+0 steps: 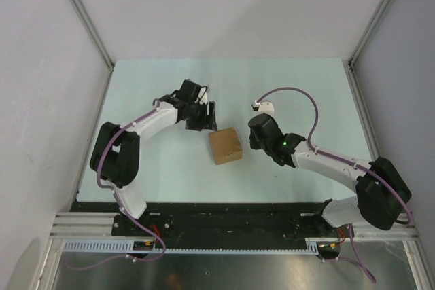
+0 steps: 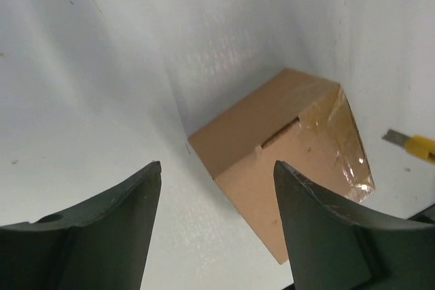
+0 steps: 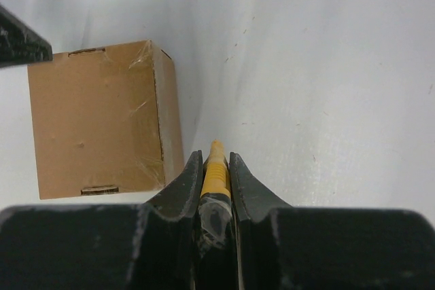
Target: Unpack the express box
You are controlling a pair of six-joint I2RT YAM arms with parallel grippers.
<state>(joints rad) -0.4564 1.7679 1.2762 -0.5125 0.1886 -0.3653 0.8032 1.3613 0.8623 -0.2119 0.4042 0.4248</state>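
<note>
The express box [image 1: 225, 145] is a small brown carton standing shut in the middle of the table, with clear tape over one edge [image 2: 340, 134]. My left gripper [image 1: 207, 121] hovers just behind its far left corner. In the left wrist view its jaws [image 2: 217, 164] stand wide open with nothing between them, and the box [image 2: 285, 140] lies just beyond the right finger. My right gripper [image 3: 215, 155] is shut on a slim yellow cutter knife [image 3: 215, 168], just right of the box [image 3: 95, 120]. The knife's tip [image 2: 418, 145] also shows in the left wrist view.
The pale green table [image 1: 306, 86] is walled by grey panels on three sides. A black rail [image 1: 224, 219] runs along the near edge with both arm bases. The left finger's tip [image 3: 20, 45] juts into the right wrist view beside the box's far corner.
</note>
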